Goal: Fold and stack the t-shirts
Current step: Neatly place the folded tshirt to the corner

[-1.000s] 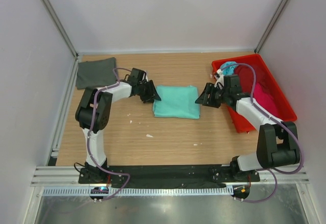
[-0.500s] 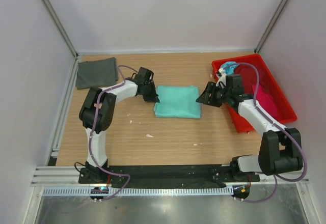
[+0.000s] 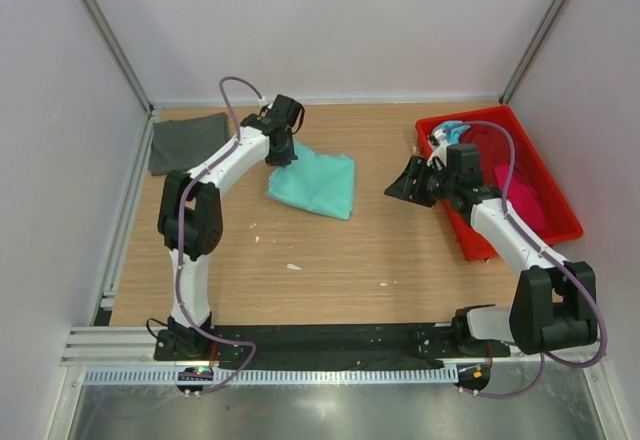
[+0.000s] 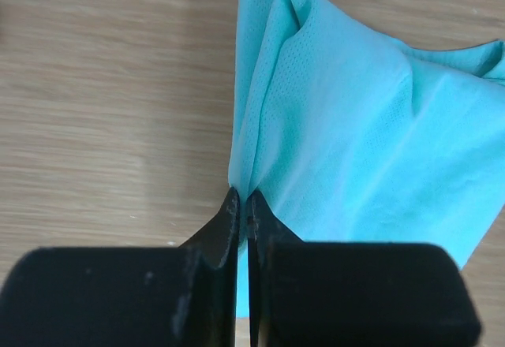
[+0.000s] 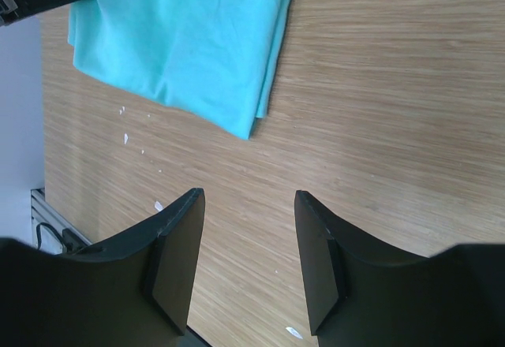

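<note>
The left hand [image 3: 280,150] pinches a corner of the green shirt [image 3: 318,185], the grey shirt [image 3: 188,142] lies near it at upper left, and the open right hand [image 3: 405,182] is farther off.

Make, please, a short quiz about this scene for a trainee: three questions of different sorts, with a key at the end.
1. True or false: the left end effector is shut on an edge of the mint green t-shirt.
2. Choose one. Where does the dark grey t-shirt lie?
A. on top of the mint green t-shirt
B. at the far left corner of the table
C. under the mint green t-shirt
3. Fill the gap: the right end effector is ____ and has nothing between its fingers.

Key: 1 true; 2 B; 3 open.
</note>
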### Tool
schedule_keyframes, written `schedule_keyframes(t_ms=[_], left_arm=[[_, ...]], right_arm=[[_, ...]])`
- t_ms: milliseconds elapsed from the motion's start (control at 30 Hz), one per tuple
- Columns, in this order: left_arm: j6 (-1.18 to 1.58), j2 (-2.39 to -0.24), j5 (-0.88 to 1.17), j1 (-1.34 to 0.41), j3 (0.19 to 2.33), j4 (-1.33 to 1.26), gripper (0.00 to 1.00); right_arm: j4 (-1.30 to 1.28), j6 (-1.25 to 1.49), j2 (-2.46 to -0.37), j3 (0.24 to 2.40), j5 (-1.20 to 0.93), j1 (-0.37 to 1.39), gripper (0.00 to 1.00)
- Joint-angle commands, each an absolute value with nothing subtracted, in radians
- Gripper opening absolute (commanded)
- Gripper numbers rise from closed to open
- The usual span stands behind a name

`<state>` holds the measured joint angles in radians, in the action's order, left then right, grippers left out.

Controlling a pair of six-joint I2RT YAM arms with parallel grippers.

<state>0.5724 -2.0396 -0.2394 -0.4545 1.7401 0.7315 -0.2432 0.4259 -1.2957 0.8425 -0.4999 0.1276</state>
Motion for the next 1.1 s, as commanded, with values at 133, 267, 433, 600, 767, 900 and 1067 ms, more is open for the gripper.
schedule_keyframes(t_ms=[133, 267, 433, 600, 767, 900, 1067], left_arm=[[0.411, -2.123, -0.422, -0.35, 1.962, 0.871, 0.0], [0.382, -2.166, -0.455, -0.295, 2.034, 0.881, 0.0], [0.367, -2.238, -0.466, -0.207, 2.17, 0.906, 0.0], [0.335, -2.286, -0.468, -0.14, 2.276, 0.917, 0.0], [0.269, -2.269, -0.48, -0.109, 2.279, 0.881, 0.0], [0.227, -2.246, -0.494, -0.089, 2.284, 0.855, 0.0], [0.193, -2.218, -0.509, -0.08, 2.286, 0.79, 0.0]], right_arm=[[-0.146, 0.468, -1.285, 0.865, -0.525, 0.126, 0.55], [-0.121, 0.477, -1.315, 0.88, -0.534, 0.127, 0.55], [-0.089, 0.479, -1.359, 0.903, -0.532, 0.127, 0.55], [-0.068, 0.477, -1.416, 0.92, -0.537, 0.127, 0.55], [-0.052, 0.476, -1.45, 0.933, -0.534, 0.127, 0.54], [-0.037, 0.482, -1.474, 0.94, -0.537, 0.127, 0.54], [-0.023, 0.485, -1.488, 0.943, -0.538, 0.127, 0.54]])
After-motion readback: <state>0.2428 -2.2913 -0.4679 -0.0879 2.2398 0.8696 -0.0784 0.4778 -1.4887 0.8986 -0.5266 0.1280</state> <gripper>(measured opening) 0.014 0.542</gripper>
